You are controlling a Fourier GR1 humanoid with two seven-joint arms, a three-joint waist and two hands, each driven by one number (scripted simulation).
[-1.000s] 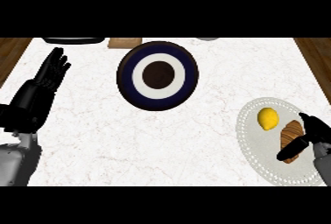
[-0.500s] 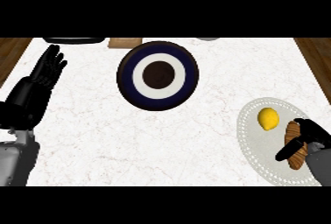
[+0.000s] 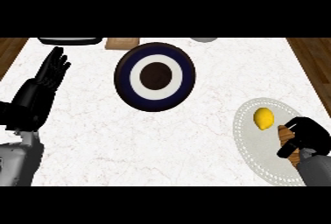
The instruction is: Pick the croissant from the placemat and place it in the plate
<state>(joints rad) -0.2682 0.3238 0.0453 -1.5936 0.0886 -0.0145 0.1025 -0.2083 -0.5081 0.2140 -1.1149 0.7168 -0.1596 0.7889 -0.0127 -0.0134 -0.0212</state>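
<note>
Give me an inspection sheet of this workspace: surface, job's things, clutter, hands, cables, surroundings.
Surface: white marble counter.
Job's things: croissant on the white placemat at right, mostly hidden by the hand; dark plate with a white ring and dark middle, nothing on it, near the counter's far edge.
Clutter: lemon on the placemat, beside the croissant.
Hands: right hand curled round the croissant; left hand open, resting at the left edge, fingers up.
Cables: nothing seen.
Surroundings: wood floor at both sides; three cut-off things at the far edge, not identifiable.
</note>
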